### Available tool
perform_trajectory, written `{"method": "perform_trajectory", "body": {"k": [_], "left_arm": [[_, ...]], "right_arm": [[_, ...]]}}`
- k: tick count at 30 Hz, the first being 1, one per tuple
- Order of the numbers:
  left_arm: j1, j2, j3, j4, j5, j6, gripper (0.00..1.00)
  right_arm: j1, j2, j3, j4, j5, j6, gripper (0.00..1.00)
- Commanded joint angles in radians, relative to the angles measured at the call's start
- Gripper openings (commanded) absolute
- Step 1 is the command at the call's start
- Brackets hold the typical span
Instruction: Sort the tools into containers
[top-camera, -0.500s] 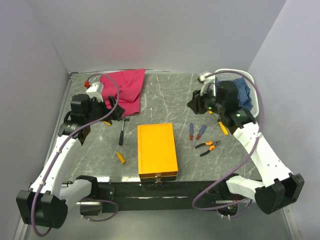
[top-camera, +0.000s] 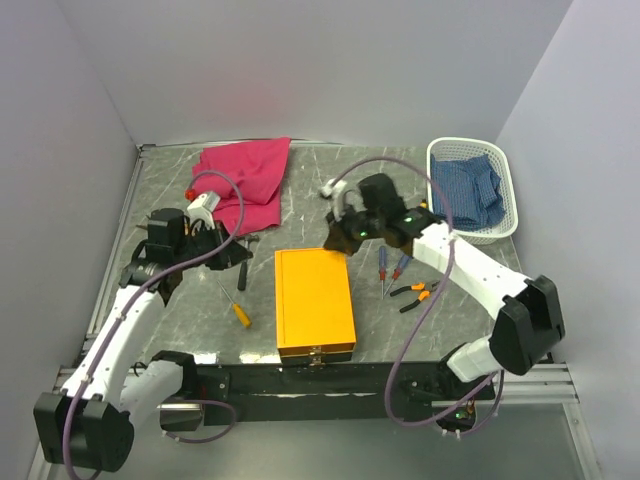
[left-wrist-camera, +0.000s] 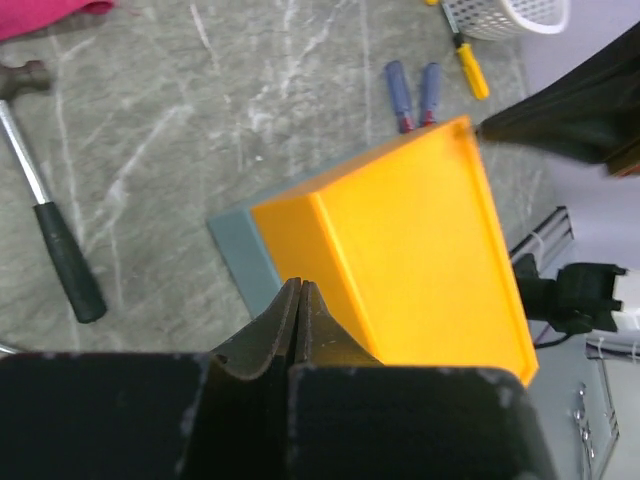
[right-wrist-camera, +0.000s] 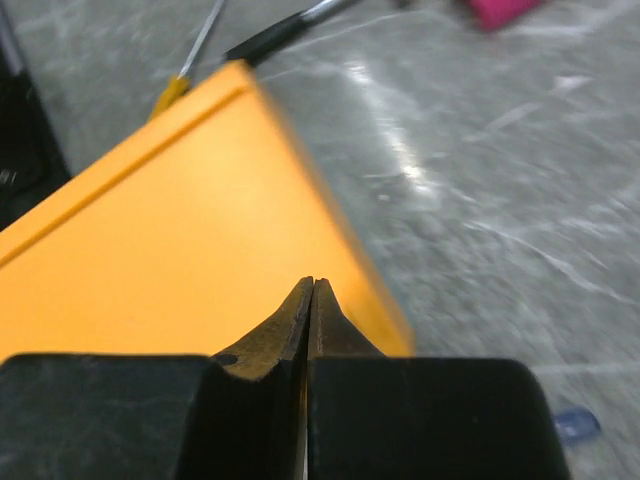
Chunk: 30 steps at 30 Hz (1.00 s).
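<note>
Your left gripper (left-wrist-camera: 298, 292) and right gripper (right-wrist-camera: 311, 288) are both pinched closed and empty, each near a corner of the toolbox (left-wrist-camera: 410, 240). It looks rigid and slick on top, so take hold at an edge, not the flat

Orange-yellow toolbox (top-camera: 315, 305), magenta cloth (top-camera: 250, 175), white lattice basket (top-camera: 487, 233), blue checked cloth (top-camera: 468, 190), grey marbled table (top-camera: 320, 185)

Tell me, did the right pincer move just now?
Yes. The right pincer swung left, away from the white basket, and is now at the orange toolbox's far right corner.
</note>
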Motion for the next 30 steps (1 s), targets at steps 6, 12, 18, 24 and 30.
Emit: {"method": "perform_trajectory", "body": {"k": [6, 12, 18, 24, 30], "left_arm": [[0.005, -0.140, 0.039, -0.027, 0.062, -0.004, 0.02], [0.003, -0.167, 0.042, -0.053, 0.180, 0.049, 0.11], [-0.001, -0.140, -0.005, -0.004, 0.180, -0.047, 0.15], [-0.003, -0.132, 0.004, -0.004, 0.139, -0.037, 0.15], [-0.004, -0.100, -0.008, 0.048, 0.093, -0.061, 0.16]], "right_arm": [[0.165, 0.119, 0.096, -0.039, 0.078, -0.087, 0.00], [0.167, 0.173, 0.093, 0.025, 0.248, -0.084, 0.00], [0.159, 0.204, 0.084, 0.128, 0.437, -0.104, 0.00], [0.099, 0.266, 0.139, 0.182, 0.526, -0.086, 0.00], [-0.054, 0.383, 0.263, 0.196, 0.600, -0.066, 0.00]]}}
